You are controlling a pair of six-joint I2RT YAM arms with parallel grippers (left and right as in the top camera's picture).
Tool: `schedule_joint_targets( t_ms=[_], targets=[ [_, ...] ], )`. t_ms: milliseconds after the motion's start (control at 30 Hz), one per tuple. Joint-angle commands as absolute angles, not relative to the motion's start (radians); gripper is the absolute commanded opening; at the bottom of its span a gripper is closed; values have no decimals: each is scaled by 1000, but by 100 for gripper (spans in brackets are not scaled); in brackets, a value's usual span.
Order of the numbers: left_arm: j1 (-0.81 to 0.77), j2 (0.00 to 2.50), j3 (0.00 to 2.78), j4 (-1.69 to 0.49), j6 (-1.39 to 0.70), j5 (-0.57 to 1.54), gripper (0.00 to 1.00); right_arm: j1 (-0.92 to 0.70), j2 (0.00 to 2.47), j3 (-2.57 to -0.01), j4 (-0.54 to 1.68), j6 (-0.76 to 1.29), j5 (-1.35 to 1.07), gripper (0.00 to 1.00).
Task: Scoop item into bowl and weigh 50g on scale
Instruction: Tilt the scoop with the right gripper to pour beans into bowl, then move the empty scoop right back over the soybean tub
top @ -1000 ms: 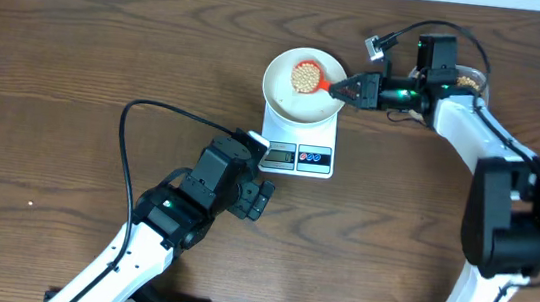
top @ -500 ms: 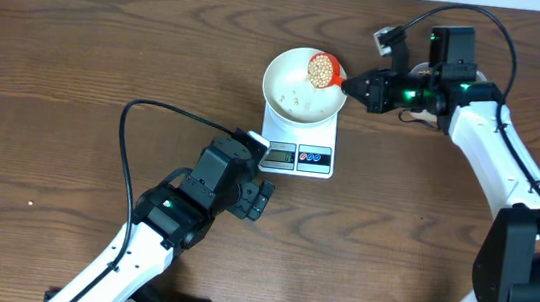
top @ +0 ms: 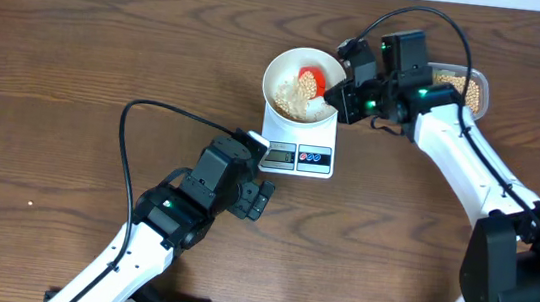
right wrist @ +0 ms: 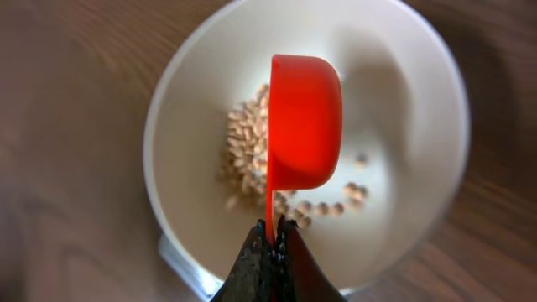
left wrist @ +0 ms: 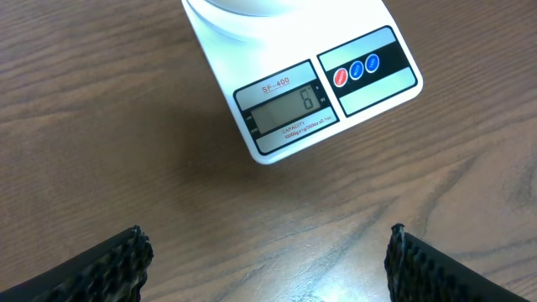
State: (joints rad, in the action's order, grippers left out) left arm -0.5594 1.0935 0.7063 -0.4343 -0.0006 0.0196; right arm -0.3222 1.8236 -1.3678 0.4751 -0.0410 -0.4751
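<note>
Glossy red plastic scoop [right wrist: 304,122], smooth white bowl [right wrist: 403,101], grained wood table [top: 57,68].

Scale [left wrist: 302,92] on wood table [left wrist: 126,168]; display [left wrist: 289,111] reads 6; left hand [left wrist: 267,252] spread wide.

Bowl [top: 272,75]: one
Scale [top: 299,137]: one
Scale buttons [left wrist: 356,69]: three
Red scoop [right wrist: 306,117]: one
Clear container [top: 484,93]: one
Beans [right wrist: 247,147]: too many to count

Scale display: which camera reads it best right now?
Left wrist: the scale display is close and unobstructed. Overhead shows it too small to read; right wrist shows only the bowl, no display.
</note>
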Motion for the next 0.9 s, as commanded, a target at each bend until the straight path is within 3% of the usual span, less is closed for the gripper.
schedule_joint_targets(
  t_ms=[0,533,867],
  targets=[
    [-562,1097,725,-432,-5,14,91,-361,1772,-1377,481,-127,-297,1],
    [-562,1097,725,-432,-5,14,91,-529,1745,-1377,469,-411,149,1],
    [-562,1097,725,-432,-5,14,91,-562,1743,-1378,461,-380,182,1]
  ],
)
